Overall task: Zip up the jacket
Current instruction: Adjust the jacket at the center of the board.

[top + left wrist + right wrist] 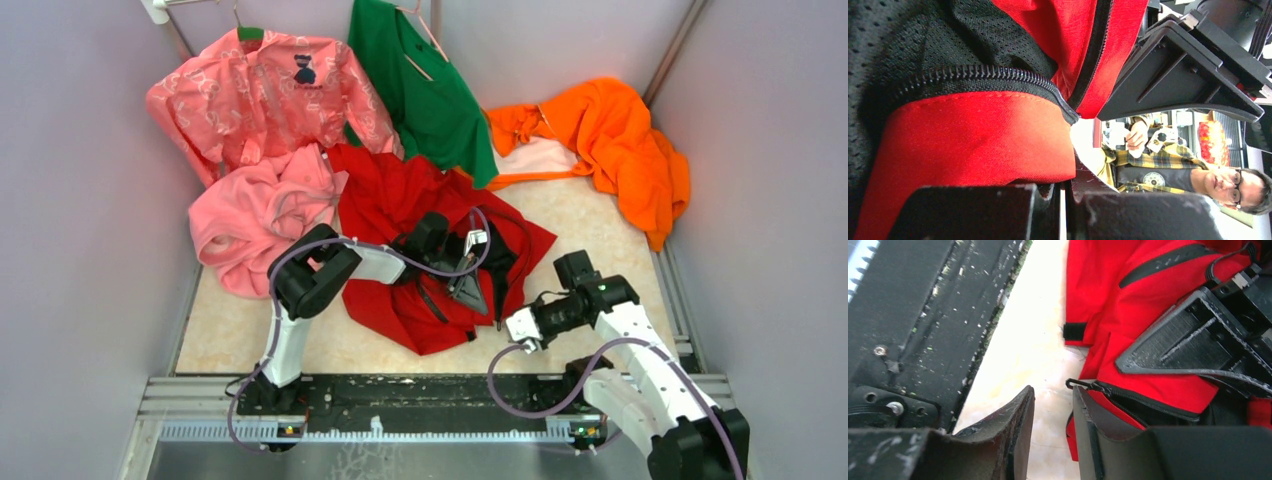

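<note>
Jacket [392, 198] lies on beige tabletop [592, 224] between grey walls [85, 250].

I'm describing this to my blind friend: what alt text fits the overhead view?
A crumpled red jacket lies open on the table; the left gripper pinches it near its dark zipper, and the right gripper, slightly open, sits at its near edge. Behind it are pink clothes, a green top and an orange garment.

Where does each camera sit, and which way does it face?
Top: above and behind, looking down on the jacket; left arm and right arm show.
Left wrist: faces the zipper, over the left end effector.
Right wrist: faces table and jacket hem, over the right end effector.
Shared: both wrist views show the jacket's zipper.
</note>
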Action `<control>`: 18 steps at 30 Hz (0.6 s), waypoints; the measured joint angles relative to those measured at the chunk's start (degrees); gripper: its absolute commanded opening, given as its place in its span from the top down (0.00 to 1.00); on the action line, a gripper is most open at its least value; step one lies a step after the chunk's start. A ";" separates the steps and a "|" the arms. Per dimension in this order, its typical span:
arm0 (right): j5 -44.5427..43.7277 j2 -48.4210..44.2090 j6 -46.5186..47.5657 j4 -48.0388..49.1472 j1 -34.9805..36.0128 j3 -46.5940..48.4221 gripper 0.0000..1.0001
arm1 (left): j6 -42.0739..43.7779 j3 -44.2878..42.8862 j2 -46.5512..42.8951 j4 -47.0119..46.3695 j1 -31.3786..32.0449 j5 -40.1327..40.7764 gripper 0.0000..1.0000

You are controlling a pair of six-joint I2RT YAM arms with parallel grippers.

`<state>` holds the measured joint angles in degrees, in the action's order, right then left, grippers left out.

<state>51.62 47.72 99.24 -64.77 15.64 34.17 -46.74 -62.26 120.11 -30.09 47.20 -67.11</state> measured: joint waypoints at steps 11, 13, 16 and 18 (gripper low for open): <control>1.01 0.81 -0.07 -2.01 1.25 -0.02 0.69 | 0.09 -0.92 0.00 0.79 0.00 -0.04 1.00; 0.09 0.81 -1.09 -1.40 1.49 -0.20 0.70 | 0.09 -0.92 0.00 0.79 0.00 -0.04 1.00; -1.49 0.81 -3.08 0.63 1.55 -1.97 0.69 | 0.07 -0.92 0.00 0.79 0.00 -0.04 1.00; -2.62 0.81 -5.01 2.21 1.57 -3.72 0.69 | -0.04 -0.92 0.00 0.74 0.00 -0.02 1.00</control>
<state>48.99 48.53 94.24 -62.57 17.21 30.46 -46.78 -63.18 120.11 -29.34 47.20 -67.13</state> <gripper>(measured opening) 0.306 0.012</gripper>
